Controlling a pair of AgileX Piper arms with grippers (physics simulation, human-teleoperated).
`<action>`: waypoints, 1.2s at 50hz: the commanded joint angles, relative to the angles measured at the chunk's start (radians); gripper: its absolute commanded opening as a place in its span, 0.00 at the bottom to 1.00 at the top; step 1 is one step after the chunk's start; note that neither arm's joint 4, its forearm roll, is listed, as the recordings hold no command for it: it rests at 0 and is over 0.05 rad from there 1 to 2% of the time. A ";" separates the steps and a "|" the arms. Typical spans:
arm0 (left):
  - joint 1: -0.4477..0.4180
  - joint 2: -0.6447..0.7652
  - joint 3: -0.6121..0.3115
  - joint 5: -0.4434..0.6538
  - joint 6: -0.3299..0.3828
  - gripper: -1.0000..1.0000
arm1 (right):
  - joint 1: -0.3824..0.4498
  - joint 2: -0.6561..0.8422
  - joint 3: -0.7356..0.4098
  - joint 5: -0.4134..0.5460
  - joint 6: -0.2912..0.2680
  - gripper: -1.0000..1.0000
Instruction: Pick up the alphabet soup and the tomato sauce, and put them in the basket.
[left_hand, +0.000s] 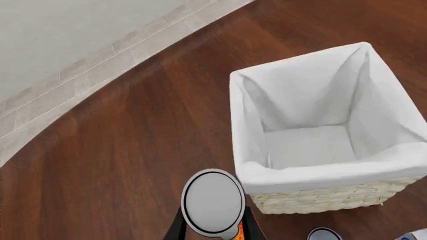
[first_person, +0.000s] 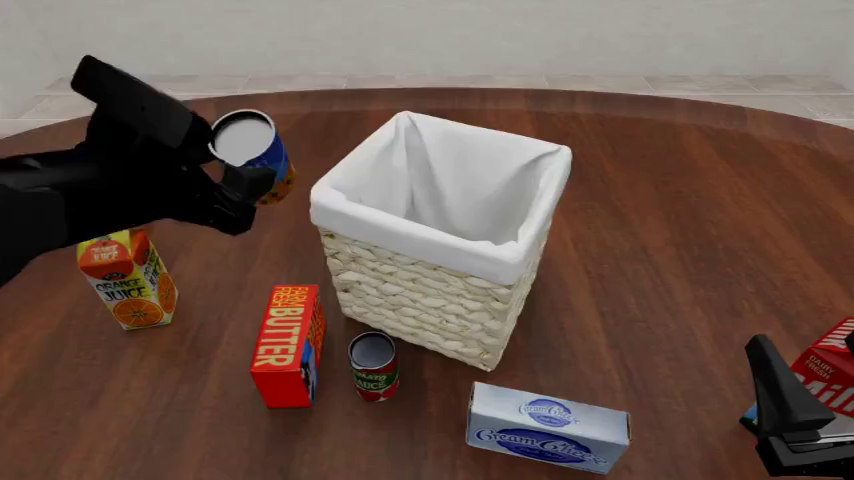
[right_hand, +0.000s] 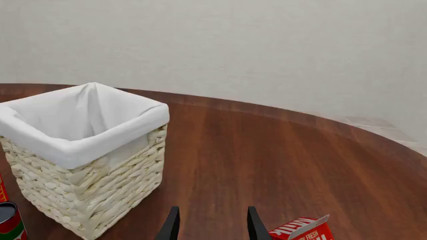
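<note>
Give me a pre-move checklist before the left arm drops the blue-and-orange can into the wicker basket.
1. Left end effector grips the blue-and-orange alphabet soup can: ok.
2. Can lifted off the brown table: ok.
3. Can above the cream wicker basket opening: not ok, it hangs beside the left rim.
4. Basket interior empty: ok.
5. Red-and-green tomato sauce can standing in front of the basket: ok.
6. Right end effector open, holding nothing: ok.

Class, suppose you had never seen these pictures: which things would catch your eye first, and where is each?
The big cream basket with its white lining stands mid-table. To its left, the left tool holds the blue-and-orange soup can in the air, beside the basket's rim. The red-and-green sauce can stands on the table in front of the basket.
</note>
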 joint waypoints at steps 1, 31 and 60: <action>-0.051 0.052 -0.112 0.006 0.052 0.00 | -0.002 0.015 0.000 -0.015 0.001 1.00; -0.157 0.215 -0.266 -0.011 0.086 0.00 | -0.001 -0.009 0.000 0.008 0.001 1.00; -0.241 0.409 -0.461 0.057 0.102 0.00 | 0.002 0.002 0.000 0.001 0.000 1.00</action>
